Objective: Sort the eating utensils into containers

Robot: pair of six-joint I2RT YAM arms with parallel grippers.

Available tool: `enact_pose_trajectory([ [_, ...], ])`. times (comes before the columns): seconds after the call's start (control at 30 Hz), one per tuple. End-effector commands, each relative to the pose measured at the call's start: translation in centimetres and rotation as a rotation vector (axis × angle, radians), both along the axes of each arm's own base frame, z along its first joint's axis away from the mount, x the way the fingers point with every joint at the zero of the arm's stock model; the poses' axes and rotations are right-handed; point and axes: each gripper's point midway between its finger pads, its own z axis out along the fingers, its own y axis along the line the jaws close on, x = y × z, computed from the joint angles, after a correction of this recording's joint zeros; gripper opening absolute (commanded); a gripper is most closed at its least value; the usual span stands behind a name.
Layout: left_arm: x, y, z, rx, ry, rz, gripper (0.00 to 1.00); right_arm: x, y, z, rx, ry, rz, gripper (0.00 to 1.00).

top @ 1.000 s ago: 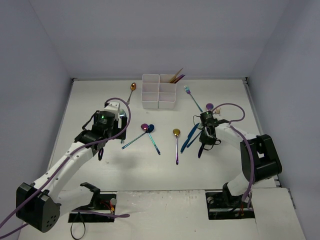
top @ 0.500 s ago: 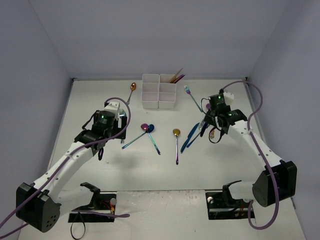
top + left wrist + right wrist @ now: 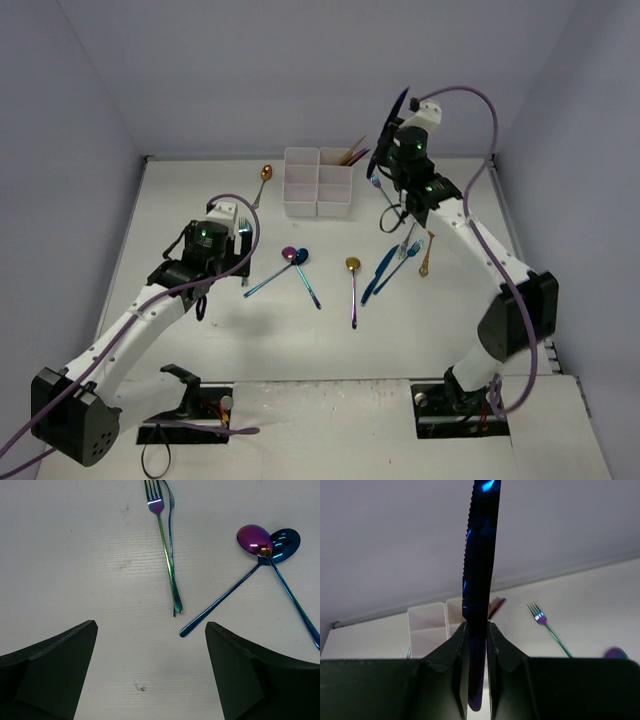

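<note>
My right gripper [image 3: 393, 140] is raised high beside the white containers [image 3: 318, 182] and is shut on a blue knife [image 3: 399, 105], blade pointing up. In the right wrist view the knife [image 3: 480, 555] stands between the shut fingers [image 3: 476, 630], with the containers [image 3: 427, 622] beyond. Gold and purple utensils [image 3: 352, 153] stand in the back right compartment. My left gripper [image 3: 242, 234] is open and empty above the table. Its wrist view shows the gripper [image 3: 150, 680] short of an iridescent fork [image 3: 165, 545], a purple spoon [image 3: 254, 537] and a blue spoon [image 3: 286, 542].
A gold spoon [image 3: 264, 176] lies left of the containers. A gold-bowled spoon [image 3: 352, 268], blue utensils [image 3: 383, 272] and a gold utensil [image 3: 425, 258] lie mid-table right. An iridescent fork [image 3: 545, 625] lies right of the containers. Walls close the back and sides.
My right arm has lifted the blue knife off the table and swung it up and back toward the containers. The left arm has not moved.
</note>
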Motion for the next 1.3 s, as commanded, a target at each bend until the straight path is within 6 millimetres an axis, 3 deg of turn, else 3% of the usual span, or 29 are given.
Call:
enact_pose_trajectory([
  [0.0,1.4,0.3,4.0,-0.038,-0.130,0.033,0.87,3.6,3.2,7.8,0.032,-0.349,-0.013,0.00],
  [0.3,1.1,0.9,3.8,-0.021,-0.137,0.053,0.87,9.6,7.6,6.3,0.050,-0.455,-0.050,0.00],
  [0.43,1.0,0.8,3.5,-0.020,-0.127,0.051,0.87,11.9,9.1,4.5,0.025,-0.461,-0.044,0.00],
  [0.63,1.1,1.0,3.3,-0.013,-0.126,0.056,0.87,13.8,9.1,2.9,-0.003,-0.465,-0.090,0.00],
  [0.73,1.1,1.0,3.3,-0.012,-0.124,0.057,0.87,14.9,9.1,0.7,-0.016,-0.445,-0.104,0.00],
  [1.03,1.1,0.7,2.8,-0.015,-0.111,0.048,0.87,16.8,9.1,-3.7,0.023,-0.407,-0.140,0.00],
  [1.27,1.0,0.7,2.8,-0.019,-0.110,0.045,0.87,16.1,9.9,-6.0,0.053,-0.375,-0.153,0.00],
])
